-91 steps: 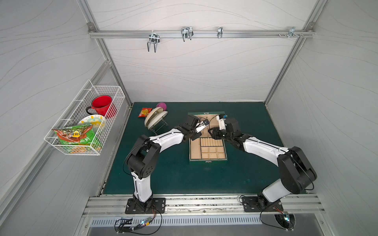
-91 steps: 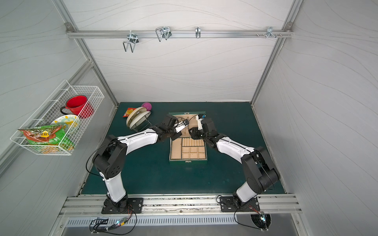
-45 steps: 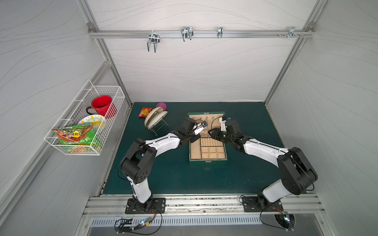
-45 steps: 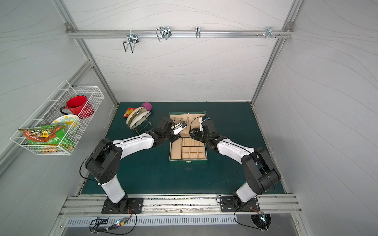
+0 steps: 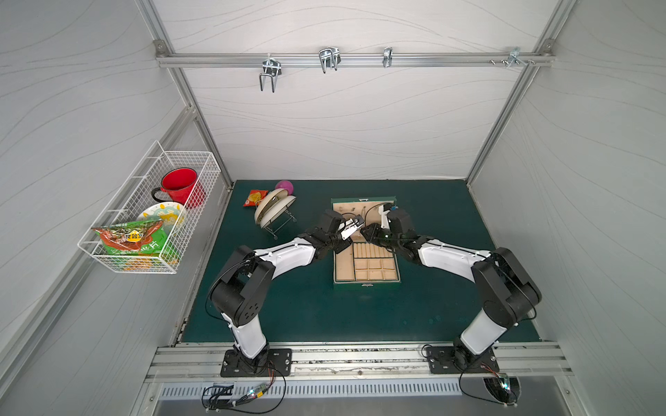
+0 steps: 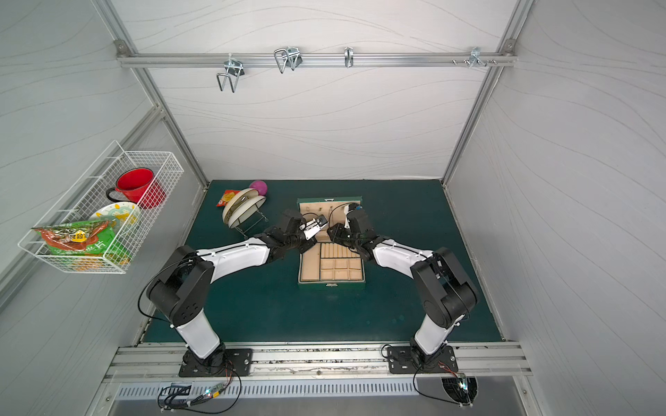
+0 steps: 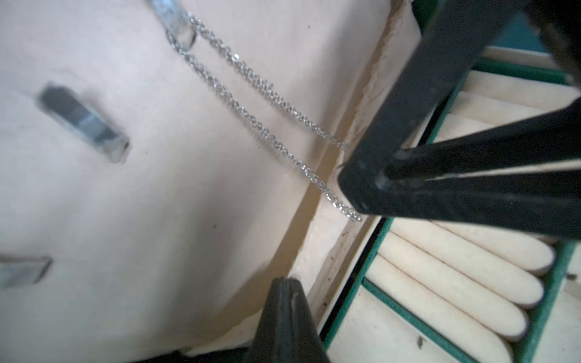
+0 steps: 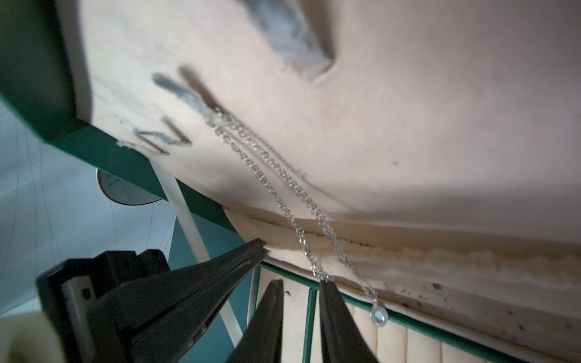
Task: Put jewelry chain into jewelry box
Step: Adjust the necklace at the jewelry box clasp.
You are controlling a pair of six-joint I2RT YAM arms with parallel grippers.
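The chain [image 8: 283, 201] hangs in two strands from a hook [image 7: 177, 22] on the lid [image 8: 408, 125] of the box [image 5: 367, 286], down to its hinge edge. The right gripper [image 8: 301, 283] is narrowly apart, one finger [image 8: 330, 301] touching a strand; the left gripper [image 7: 284, 284] is pressed together, empty. A pull could drag the chain off the hook. One strand's end is hidden behind that finger.

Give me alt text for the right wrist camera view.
A silver jewelry chain hangs in two strands from a hook on the beige lid lining of the jewelry box, ending in a round pendant. The right gripper, fingers slightly apart, touches one strand; the left gripper, shut, lies beside it.
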